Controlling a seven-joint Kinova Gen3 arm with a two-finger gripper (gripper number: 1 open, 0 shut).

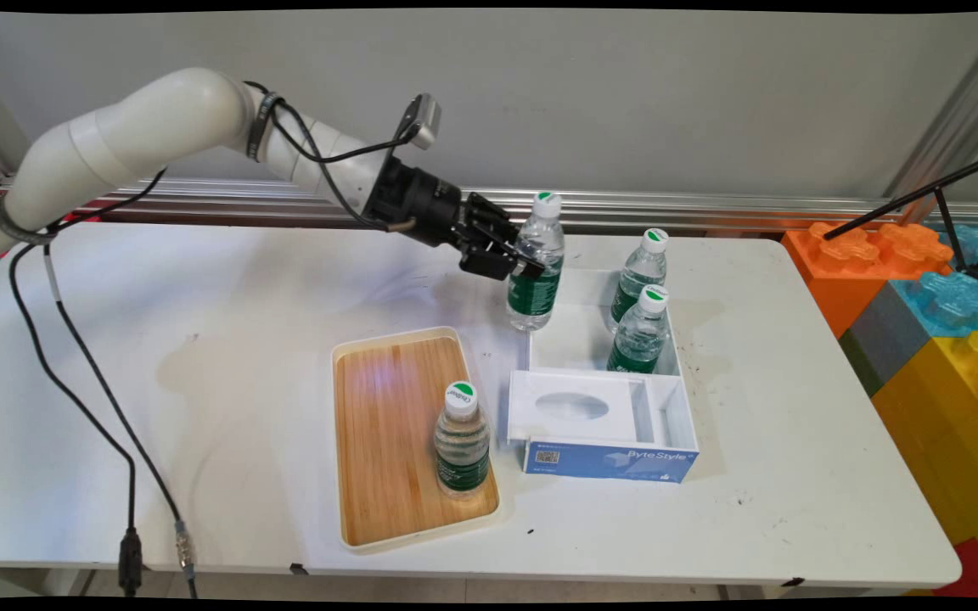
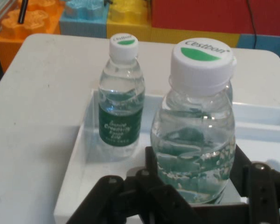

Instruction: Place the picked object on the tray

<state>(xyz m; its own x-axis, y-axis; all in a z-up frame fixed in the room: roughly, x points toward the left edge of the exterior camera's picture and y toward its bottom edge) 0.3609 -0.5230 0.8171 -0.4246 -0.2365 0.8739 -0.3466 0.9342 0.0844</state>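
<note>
Claw (image 1: 516, 265) clamped on water bottle (image 1: 536, 263) (green label, upright) at frame centre, just left of white box (image 1: 684, 407) with two bottles (image 1: 640, 318).

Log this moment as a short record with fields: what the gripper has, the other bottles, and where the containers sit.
gripper: gripper shut on held bottle, lifted beside the white box's far left corner
held bottle: upright, white cap, green label
box bottles: two bottles standing in the white box
tray: wooden tray left of the box, with tray bottle at its near right
table: white table
</note>
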